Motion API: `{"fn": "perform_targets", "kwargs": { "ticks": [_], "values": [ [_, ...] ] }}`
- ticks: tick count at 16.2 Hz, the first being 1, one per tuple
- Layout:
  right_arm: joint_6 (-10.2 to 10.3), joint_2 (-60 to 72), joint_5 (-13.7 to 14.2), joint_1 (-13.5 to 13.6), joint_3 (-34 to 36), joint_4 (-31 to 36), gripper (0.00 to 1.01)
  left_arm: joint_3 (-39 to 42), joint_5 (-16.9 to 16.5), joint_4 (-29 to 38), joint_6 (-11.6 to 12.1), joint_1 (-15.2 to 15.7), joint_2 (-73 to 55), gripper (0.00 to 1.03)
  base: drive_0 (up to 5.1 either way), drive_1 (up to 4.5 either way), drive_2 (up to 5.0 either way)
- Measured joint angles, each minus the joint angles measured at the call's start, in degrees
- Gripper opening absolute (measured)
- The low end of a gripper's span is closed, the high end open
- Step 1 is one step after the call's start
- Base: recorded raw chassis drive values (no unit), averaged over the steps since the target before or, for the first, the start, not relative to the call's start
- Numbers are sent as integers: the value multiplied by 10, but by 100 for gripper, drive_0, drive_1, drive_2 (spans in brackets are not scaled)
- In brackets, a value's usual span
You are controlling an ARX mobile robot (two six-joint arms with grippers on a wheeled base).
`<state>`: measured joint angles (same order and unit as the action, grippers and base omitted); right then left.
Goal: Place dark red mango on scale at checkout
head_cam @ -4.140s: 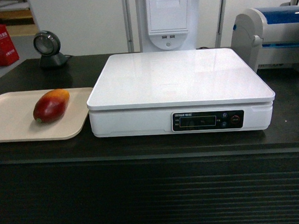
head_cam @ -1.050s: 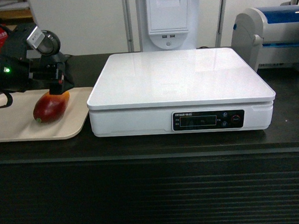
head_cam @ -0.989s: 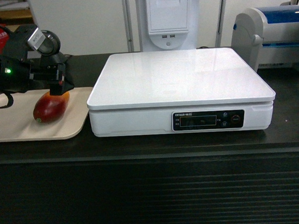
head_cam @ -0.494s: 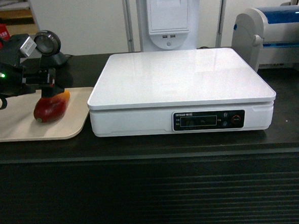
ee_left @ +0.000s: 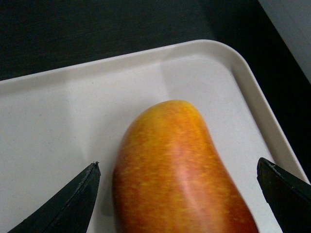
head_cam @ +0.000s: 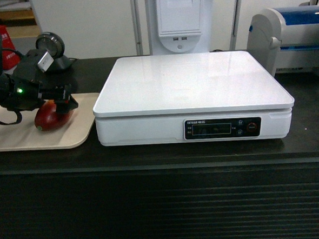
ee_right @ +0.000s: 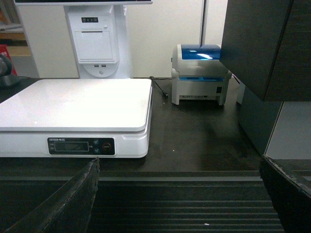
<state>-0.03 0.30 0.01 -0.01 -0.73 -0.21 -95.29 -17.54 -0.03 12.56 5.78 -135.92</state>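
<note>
The dark red mango [head_cam: 47, 119] lies on a beige tray [head_cam: 9, 138] at the left of the black checkout counter [head_cam: 165, 206]. My left gripper [head_cam: 62, 105] is down over the mango's orange end and hides it in the head view. In the left wrist view the left gripper [ee_left: 177, 165] is open, one black finger on each side of the mango [ee_left: 180, 174], with gaps to the skin. The white scale [head_cam: 192, 82] stands right of the tray with a bare platter. My right gripper [ee_right: 180, 165] is open and empty, low in front of the counter's ribbed front, facing the scale [ee_right: 73, 104].
A white-and-blue printer [head_cam: 295, 35] stands right of the scale, a white receipt terminal [head_cam: 179, 18] behind it. A round black scanner [head_cam: 55, 45] and a red box [head_cam: 5, 39] sit behind the tray. A dark cabinet [ee_right: 257, 48] stands at the counter's right end.
The left arm came in from the left and hovered over the mango's orange end. It has now dropped lower, so the open fingers straddle the fruit. The mango and scale have not moved.
</note>
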Motion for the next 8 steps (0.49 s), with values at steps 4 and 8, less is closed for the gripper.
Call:
{"fn": "perform_targets", "kwargs": {
  "ticks": [4,8],
  "values": [
    [0,0,0,0,0,0,98,-23,14,-8,14,-1,-25,98,0,0,0],
    [0,0,0,0,0,0,98,-41,26,-7,30,-3,-40,95,0,0,0]
  ]
}}
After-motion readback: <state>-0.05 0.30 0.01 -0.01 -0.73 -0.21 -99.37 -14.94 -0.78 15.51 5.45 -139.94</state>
